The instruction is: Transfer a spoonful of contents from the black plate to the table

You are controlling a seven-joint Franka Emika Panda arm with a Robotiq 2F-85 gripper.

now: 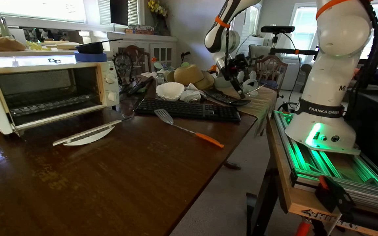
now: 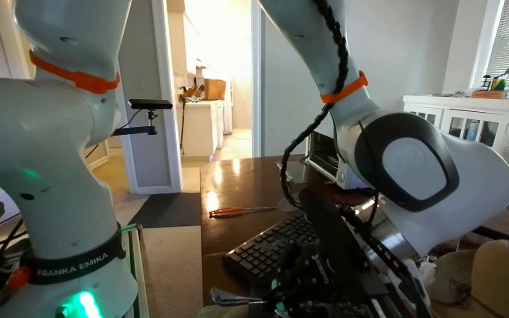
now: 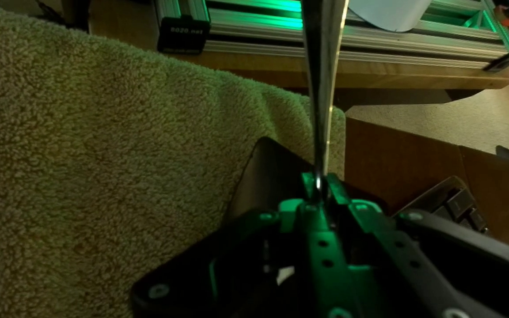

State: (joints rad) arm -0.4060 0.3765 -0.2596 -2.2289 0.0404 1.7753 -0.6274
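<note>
My gripper [image 1: 240, 93] is shut on a shiny metal spoon, seen in the wrist view [image 3: 323, 88] and in both exterior views [image 1: 254, 89] [image 2: 237, 298]. In the wrist view the fingertips [image 3: 320, 187] close on the spoon, which points away from the jaws. A black plate [image 1: 225, 97] lies beneath the gripper on the cloth-covered part of the table. Part of it shows in the wrist view [image 3: 272, 170], behind the fingers. Its contents cannot be made out. The brown wooden table [image 1: 126, 177] extends beyond it. I cannot tell whether the spoon carries anything.
A black keyboard [image 1: 189, 109] lies beside the plate. A slotted spatula with an orange handle [image 1: 208, 140] lies near the table edge. A white bowl [image 1: 170, 91], a straw hat [image 1: 189, 76] and a toaster oven [image 1: 61, 88] stand around. A greenish towel [image 3: 104, 154] hangs over the edge.
</note>
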